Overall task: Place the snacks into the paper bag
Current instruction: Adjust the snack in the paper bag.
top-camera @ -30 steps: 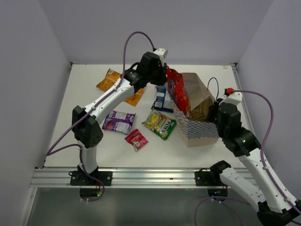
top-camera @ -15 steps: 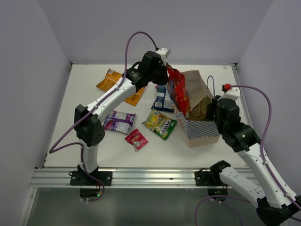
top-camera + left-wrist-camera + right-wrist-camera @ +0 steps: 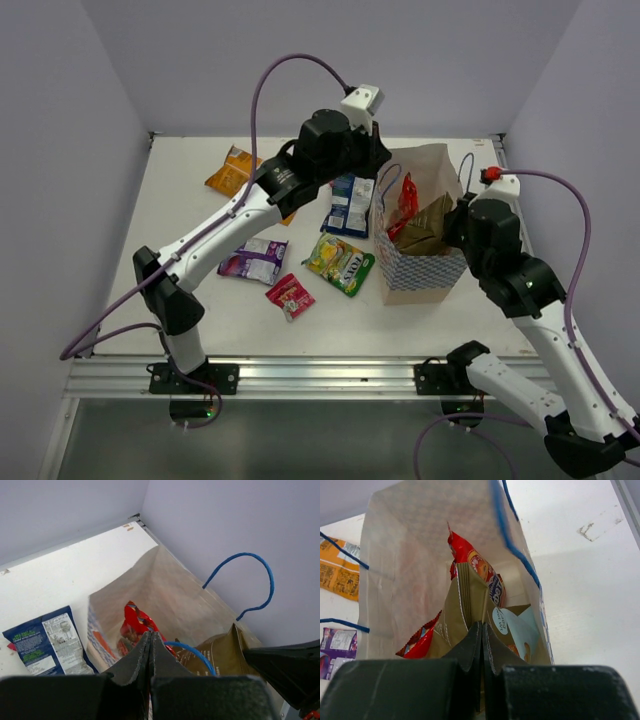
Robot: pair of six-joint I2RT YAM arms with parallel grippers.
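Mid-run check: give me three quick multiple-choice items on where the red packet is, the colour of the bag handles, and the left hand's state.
1. The red packet is: A) beside the paper bag B) inside it C) behind it.
2. The bag's handles are: A) red B) white C) blue.
3. The left hand is: A) wide open B) shut C) half open.
Key: 1B, it stands against the bag's inner wall; 2C, blue cord loops show; 3B, its fingers meet above the bag.

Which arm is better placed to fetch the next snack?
Left, likely. The loose snacks, like the dark blue packet, lie left of the paper bag, nearer the left gripper; the right gripper sits shut at the bag's right rim.
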